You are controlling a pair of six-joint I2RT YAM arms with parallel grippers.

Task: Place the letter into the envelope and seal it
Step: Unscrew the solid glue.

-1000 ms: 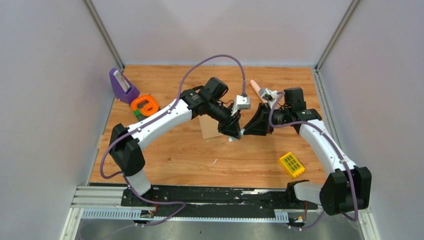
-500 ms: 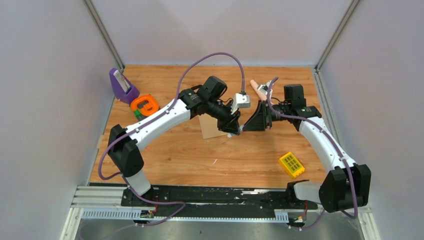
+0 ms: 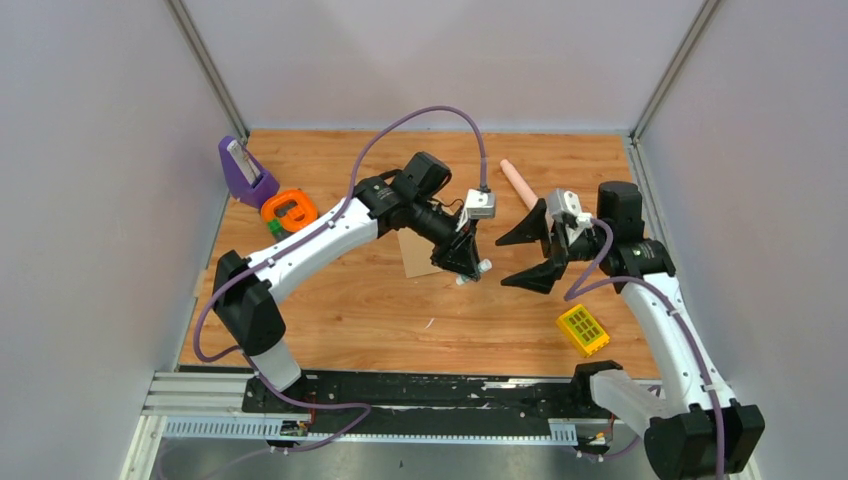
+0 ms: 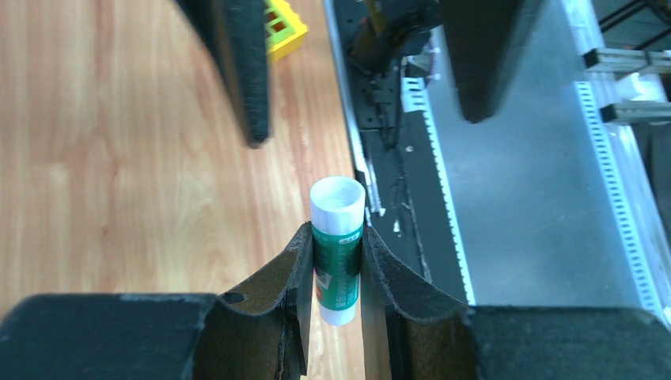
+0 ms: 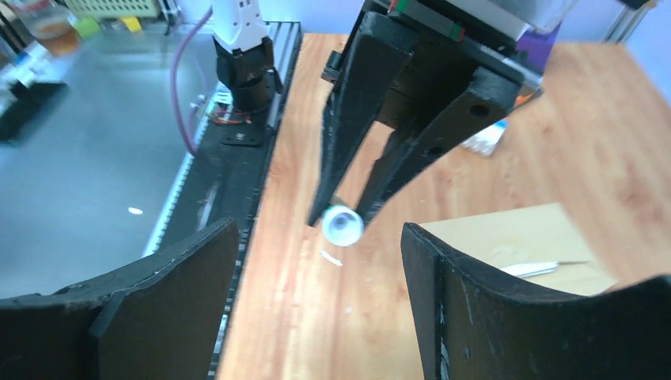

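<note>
My left gripper (image 3: pixel 468 268) hangs over the middle of the table, shut on a green glue stick (image 4: pixel 338 253) with white ends. In the right wrist view the left gripper (image 5: pixel 348 207) points the glue stick (image 5: pixel 343 225) end-on at the camera. My right gripper (image 3: pixel 517 254) stands open and empty to the right of the stick, apart from it; the right gripper (image 5: pixel 318 229) has wide-set jaws. The tan envelope (image 3: pixel 418 256) lies flat, partly under the left arm. A thin pale strip shows on the envelope (image 5: pixel 506 233). I cannot make out the letter.
A purple holder (image 3: pixel 243 172) and an orange tape measure (image 3: pixel 289 211) sit at the far left. A pink cylinder (image 3: pixel 518 183) lies at the back. A yellow block (image 3: pixel 583 330) lies near the right arm. The black rail (image 3: pixel 400 390) runs along the near edge.
My right gripper was closed at the tip of the glue stick; it has opened and drawn back to the right. The left gripper keeps the stick in nearly the same place.
</note>
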